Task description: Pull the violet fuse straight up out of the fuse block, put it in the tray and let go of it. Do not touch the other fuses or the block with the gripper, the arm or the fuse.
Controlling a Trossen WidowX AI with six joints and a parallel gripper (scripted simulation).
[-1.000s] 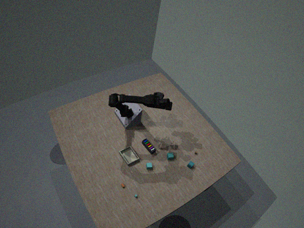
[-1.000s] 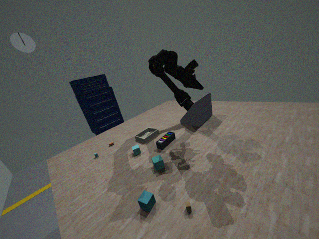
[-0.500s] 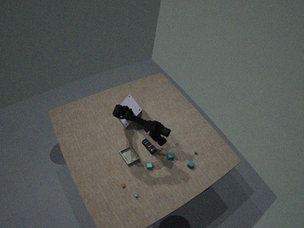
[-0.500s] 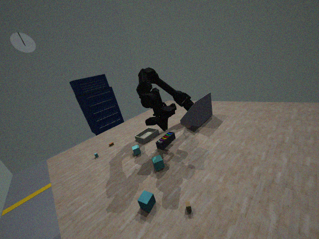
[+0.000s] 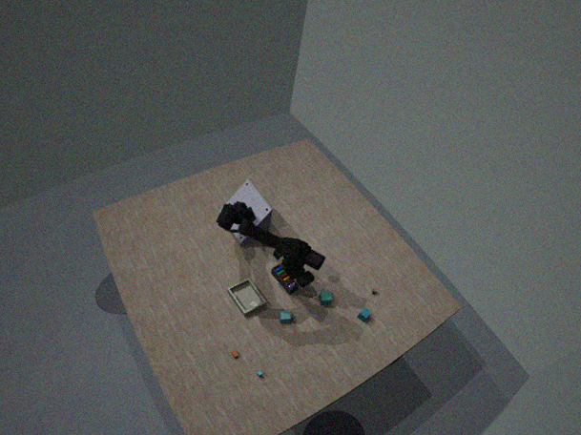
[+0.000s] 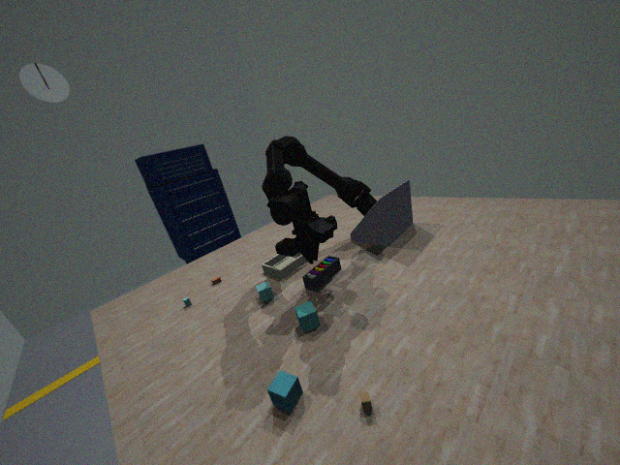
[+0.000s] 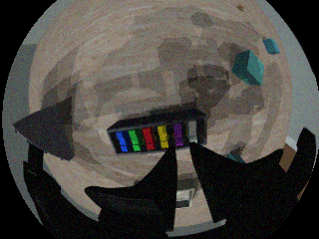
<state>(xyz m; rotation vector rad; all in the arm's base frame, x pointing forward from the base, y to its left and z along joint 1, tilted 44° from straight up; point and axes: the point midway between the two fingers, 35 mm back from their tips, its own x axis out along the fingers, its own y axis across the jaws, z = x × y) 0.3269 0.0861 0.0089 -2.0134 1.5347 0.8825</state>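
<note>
1. Your end effector [image 7: 181,154] hangs just above the fuse block [image 7: 158,135], fingers pointing down. They stand slightly apart with nothing between them, and I judge that narrow gap is set to slip over one thin fuse without reaching its neighbours.

2. The violet fuse [image 7: 177,134] sits seated in the fuse block, second slot from the right end in the wrist view, with a yellow fuse [image 7: 162,135] on one side and a pale slot on the other. It is not yet gripped.

3. In the wrist view the gap between the fingers lines up closely with the violet fuse, which suggests the arm is placed for a straight descent and a straight pull up.

4. The tray [image 5: 247,296] lies on the counter [image 5: 181,240] just beside the fuse block, so the carry will be short once the fuse clears the slot.

5. The close spacing of the fuses is the risk: a finger drifting sideways would brush the yellow fuse or the block wall.

6. Teal cubes [image 5: 325,297] stand near the block, away from the path to the tray, and need no attention.
</note>
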